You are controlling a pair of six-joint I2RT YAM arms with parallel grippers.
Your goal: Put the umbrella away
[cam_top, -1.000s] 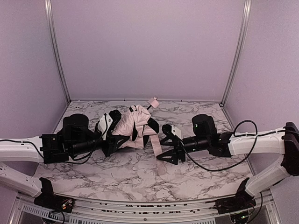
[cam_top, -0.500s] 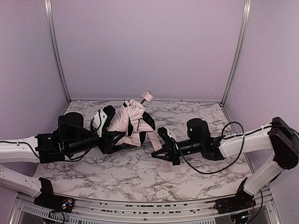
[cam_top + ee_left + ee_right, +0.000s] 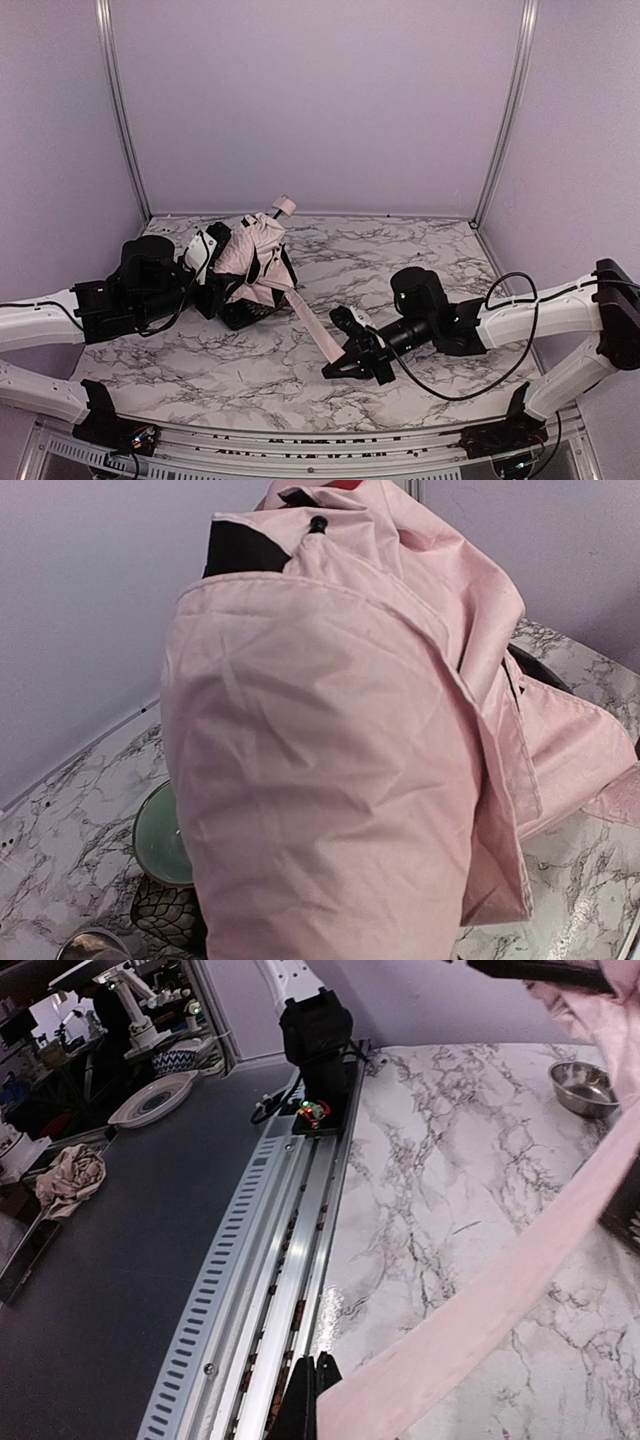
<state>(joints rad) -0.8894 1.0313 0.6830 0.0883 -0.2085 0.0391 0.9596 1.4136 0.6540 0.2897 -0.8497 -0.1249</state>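
The umbrella is a bundle of pale pink fabric with black lining. It is tilted up at the back left of the table, its small pink handle pointing away. My left gripper is shut on its lower end. In the left wrist view the pink fabric fills the frame and hides the fingers. A long pink strap runs taut from the bundle to my right gripper. That gripper is low near the table's middle front. Its jaws are pressed together on the end of the strap.
A steel bowl stands on the marble table near the umbrella. A green round dish and a dark patterned thing lie under the bundle. The metal rail marks the near edge. Walls enclose three sides.
My right gripper shut on the strap and drew it toward the front, pulling it out straight. My left arm carried the umbrella left and back.
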